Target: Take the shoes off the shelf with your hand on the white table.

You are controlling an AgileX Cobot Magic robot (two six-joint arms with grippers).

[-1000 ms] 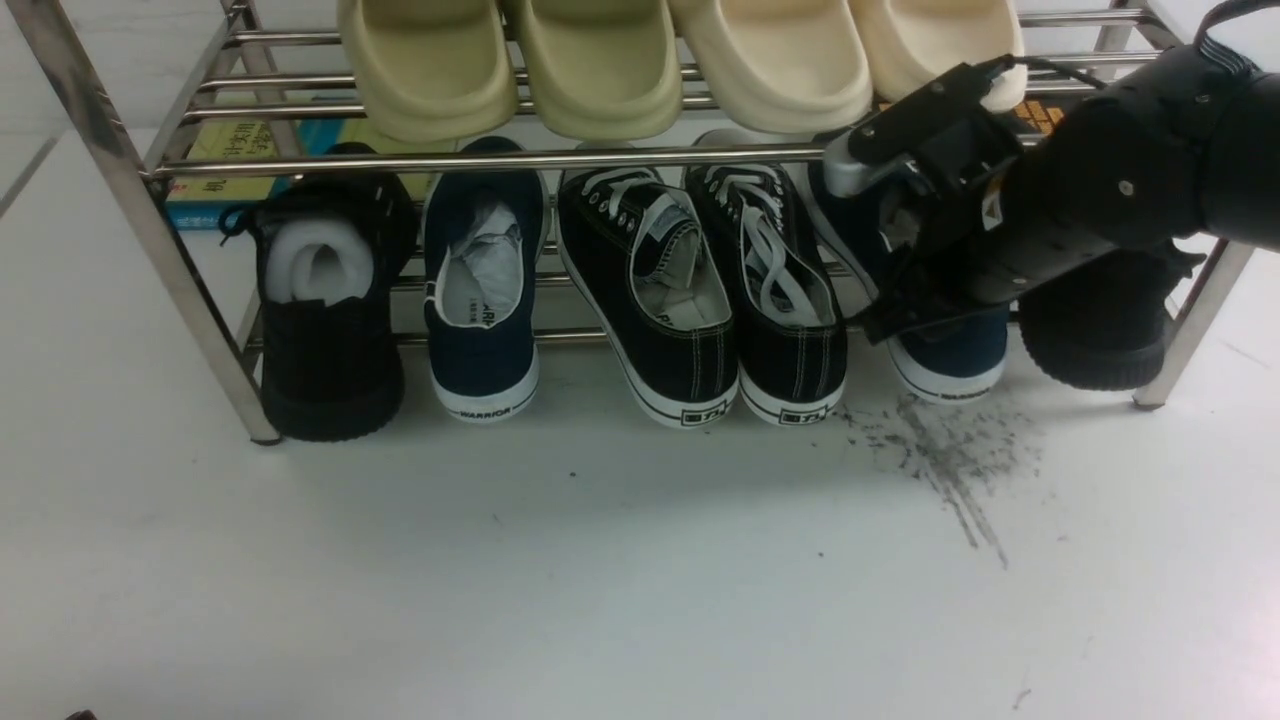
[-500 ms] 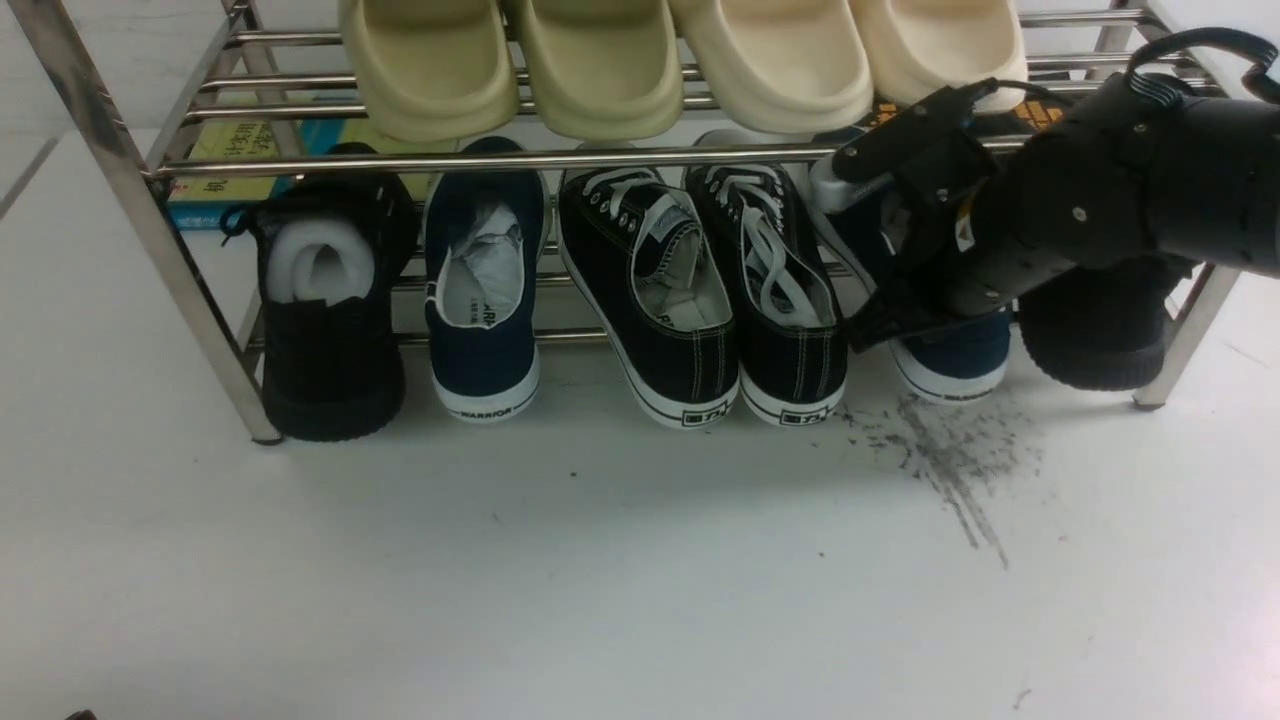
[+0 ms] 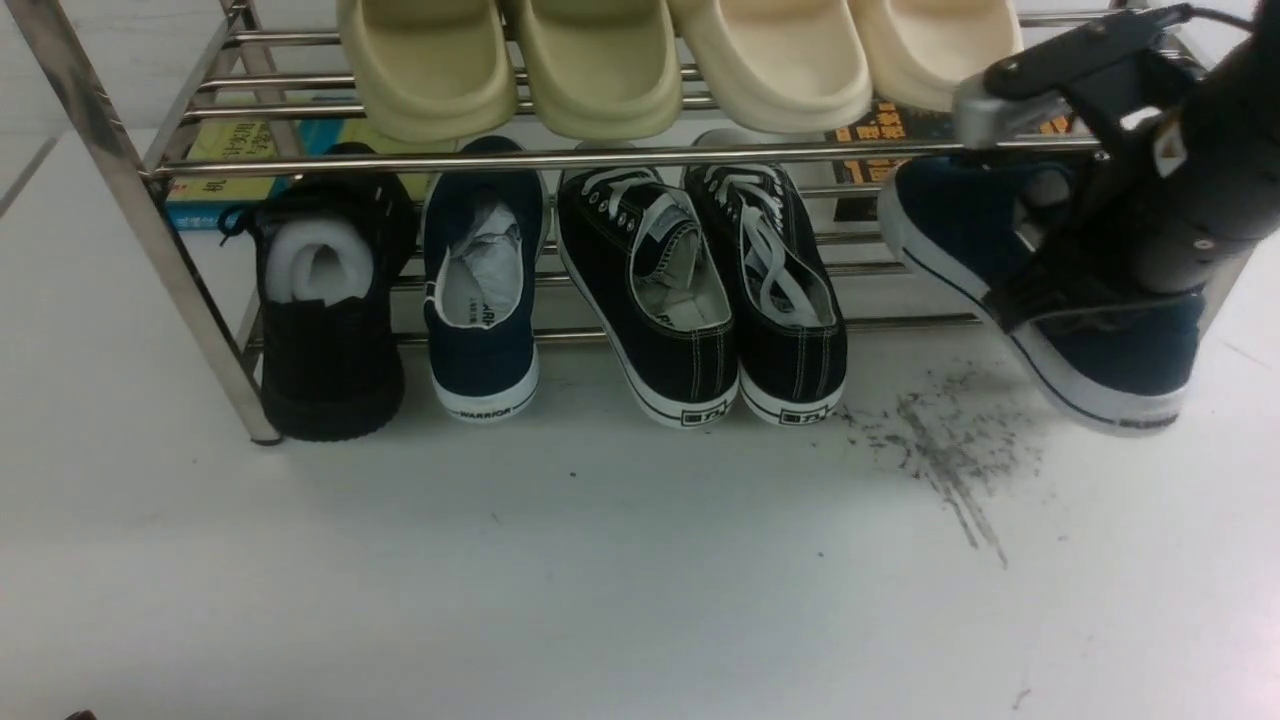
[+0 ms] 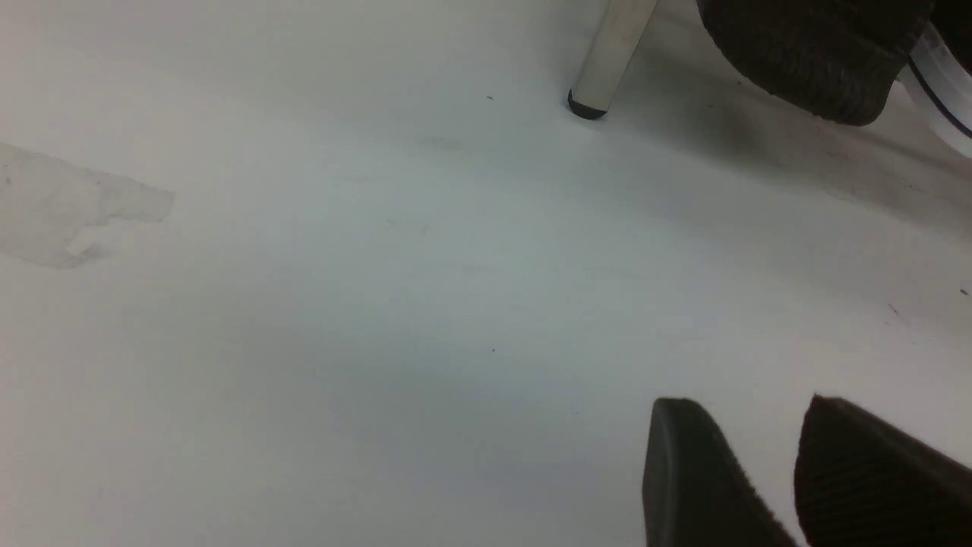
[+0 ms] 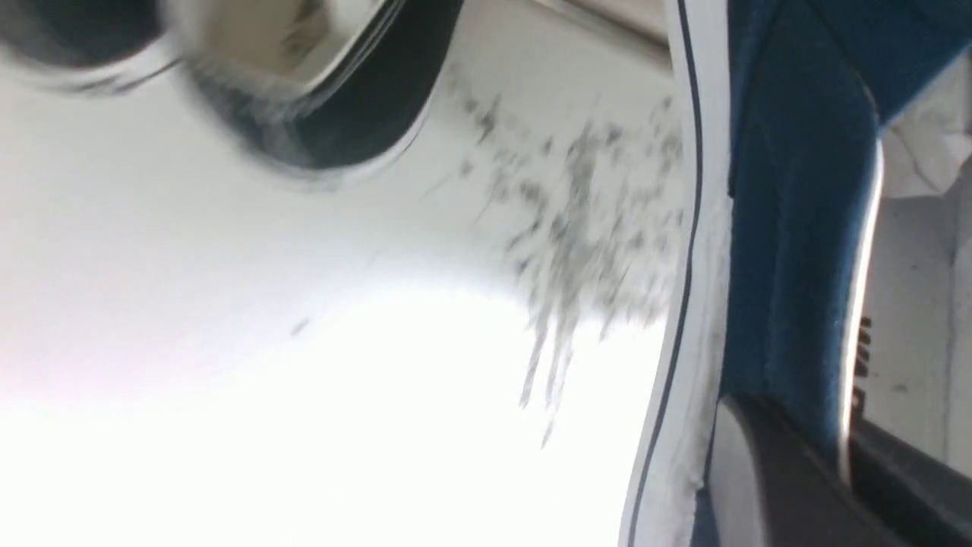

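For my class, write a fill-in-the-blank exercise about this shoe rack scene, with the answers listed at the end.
1. The right gripper is shut on a ____ slip-on shoe.
2. The other slip-on sits on the ____ tier of the shelf.
3. The top tier holds ____ cream slippers.
Answers: navy; lower; four.

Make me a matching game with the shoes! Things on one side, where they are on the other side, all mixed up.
Things:
1. cream slides
2. black lace-up sneakers
3. all-black knit shoe
4. right hand

Where:
A. lower tier, middle
B. shut on a navy slip-on
C. top tier of the shelf
D. lower tier, left end

Pairs: 1-C, 2-A, 3-D, 4-B.
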